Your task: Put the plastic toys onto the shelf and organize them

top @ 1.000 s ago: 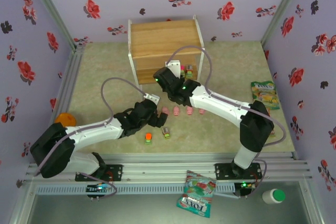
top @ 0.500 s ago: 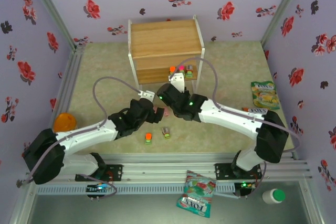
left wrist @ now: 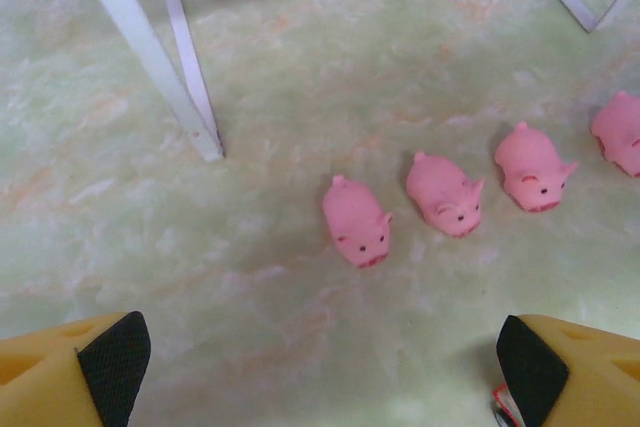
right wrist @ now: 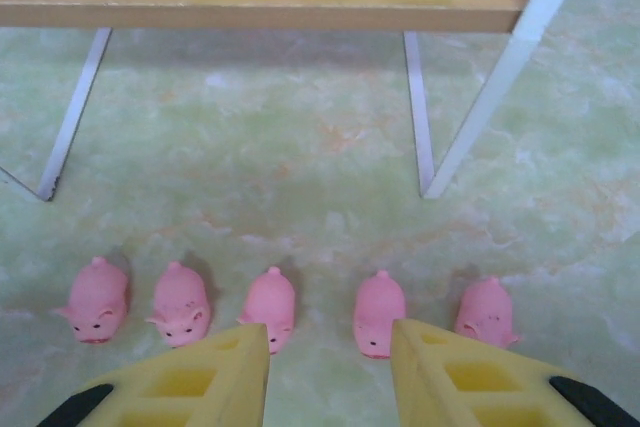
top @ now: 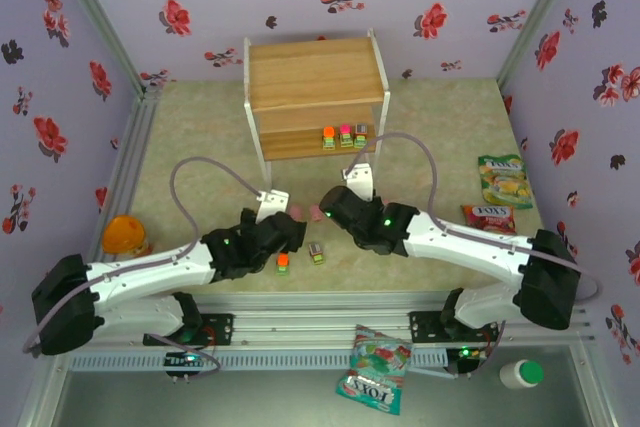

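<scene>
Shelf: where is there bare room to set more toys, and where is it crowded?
Free: the whole top board, and the lower board left of the three blocky toys. Crowded: the lower board's right end, and the floor in front, where five pigs stand in a row.

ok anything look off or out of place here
Nothing looks spilled or damaged. A snack bag hangs off the table, over the front rail. An orange-topped block and a grey-topped one sit loose on the table while three others line the lower board of the shelf.
</scene>
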`<act>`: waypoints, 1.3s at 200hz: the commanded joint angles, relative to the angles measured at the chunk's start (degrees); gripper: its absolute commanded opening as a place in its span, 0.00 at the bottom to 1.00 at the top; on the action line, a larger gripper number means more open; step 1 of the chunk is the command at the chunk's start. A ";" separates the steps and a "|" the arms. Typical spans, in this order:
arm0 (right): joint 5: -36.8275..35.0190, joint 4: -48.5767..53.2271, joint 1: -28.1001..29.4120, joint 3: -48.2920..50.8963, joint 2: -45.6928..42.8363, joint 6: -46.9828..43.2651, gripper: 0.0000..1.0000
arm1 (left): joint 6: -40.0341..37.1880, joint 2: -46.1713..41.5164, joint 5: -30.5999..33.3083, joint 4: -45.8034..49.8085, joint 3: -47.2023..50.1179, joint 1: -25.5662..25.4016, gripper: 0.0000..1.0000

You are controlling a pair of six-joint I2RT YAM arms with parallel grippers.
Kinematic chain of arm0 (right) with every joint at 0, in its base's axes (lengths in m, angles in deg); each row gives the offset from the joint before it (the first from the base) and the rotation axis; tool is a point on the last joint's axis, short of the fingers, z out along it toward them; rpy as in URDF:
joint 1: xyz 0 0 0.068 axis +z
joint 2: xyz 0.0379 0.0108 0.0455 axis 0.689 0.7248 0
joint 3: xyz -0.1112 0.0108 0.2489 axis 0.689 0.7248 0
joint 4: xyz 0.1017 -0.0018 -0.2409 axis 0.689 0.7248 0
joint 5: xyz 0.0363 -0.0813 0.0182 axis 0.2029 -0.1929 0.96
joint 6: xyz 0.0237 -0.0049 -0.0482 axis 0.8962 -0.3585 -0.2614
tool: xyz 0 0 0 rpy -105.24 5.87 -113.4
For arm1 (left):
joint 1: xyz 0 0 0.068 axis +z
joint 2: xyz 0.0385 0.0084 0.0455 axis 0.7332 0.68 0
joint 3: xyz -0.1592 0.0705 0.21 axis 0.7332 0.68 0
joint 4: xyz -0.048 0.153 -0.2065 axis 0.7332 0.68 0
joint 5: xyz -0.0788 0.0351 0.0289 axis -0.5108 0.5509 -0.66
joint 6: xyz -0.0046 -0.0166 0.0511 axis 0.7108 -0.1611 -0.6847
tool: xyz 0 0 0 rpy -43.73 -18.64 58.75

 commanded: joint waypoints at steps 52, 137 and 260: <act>0.24 0.69 0.98 5.02 -4.45 2.99 0.37 | 17.67 -2.93 5.38 15.49 0.81 -7.20 0.92; 0.24 0.19 0.99 7.94 -6.63 3.71 0.37 | 27.65 1.66 -0.58 15.58 4.27 -13.25 0.91; 0.02 -0.20 1.00 10.45 -8.96 4.35 0.37 | 30.64 11.26 -3.65 11.68 2.95 -16.03 0.78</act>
